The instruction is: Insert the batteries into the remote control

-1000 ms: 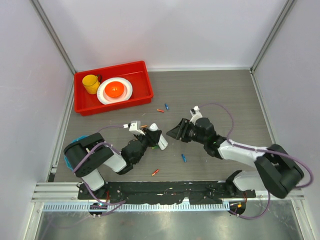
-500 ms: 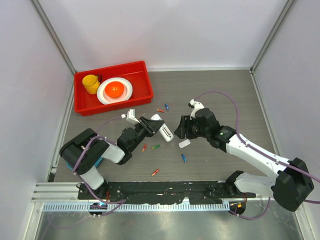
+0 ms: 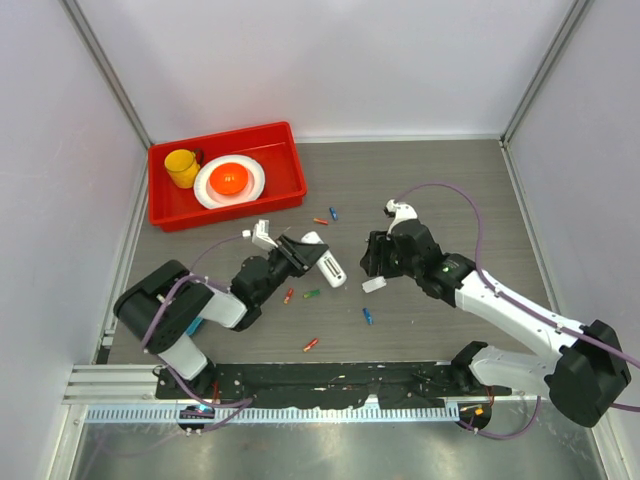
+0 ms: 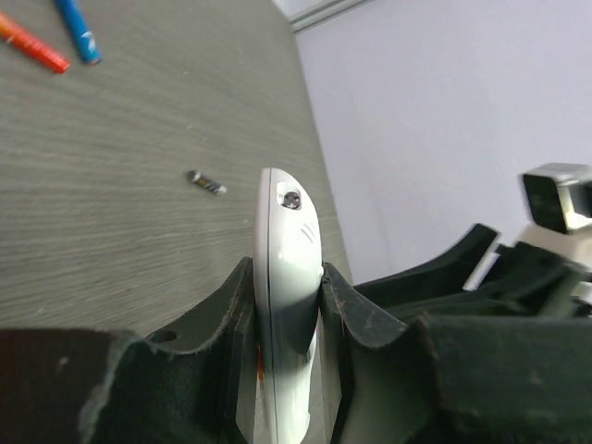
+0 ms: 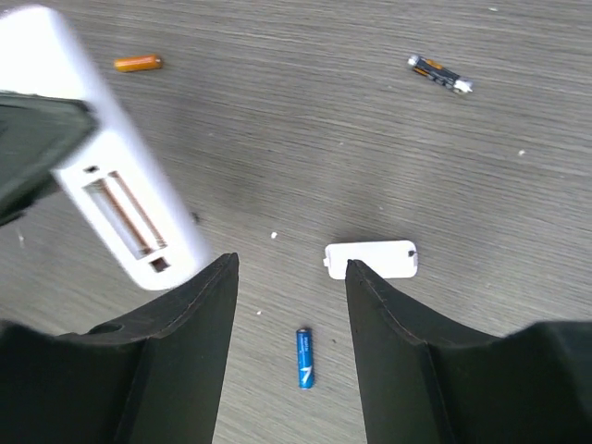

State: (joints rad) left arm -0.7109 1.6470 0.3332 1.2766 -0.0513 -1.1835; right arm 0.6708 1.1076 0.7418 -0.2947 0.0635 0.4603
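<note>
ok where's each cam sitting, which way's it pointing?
Top external: overhead, near edge, looking down on the table; left claw, right claw show.
Left wrist: looks along the left claw, shut on the remote control; batteries beyond.
Right wrist: looks down past the open right claw at the cover piece.
Shared: all three show the remote control.

Grey wood-grain table [image 3: 430, 190], plain white walls [image 3: 330, 60], aluminium corner posts [image 3: 108, 75]

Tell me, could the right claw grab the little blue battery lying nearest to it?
Probably yes. The right claw is open and empty, and the blue battery lies bare close by, with only the white cover lying apart from it.
</note>
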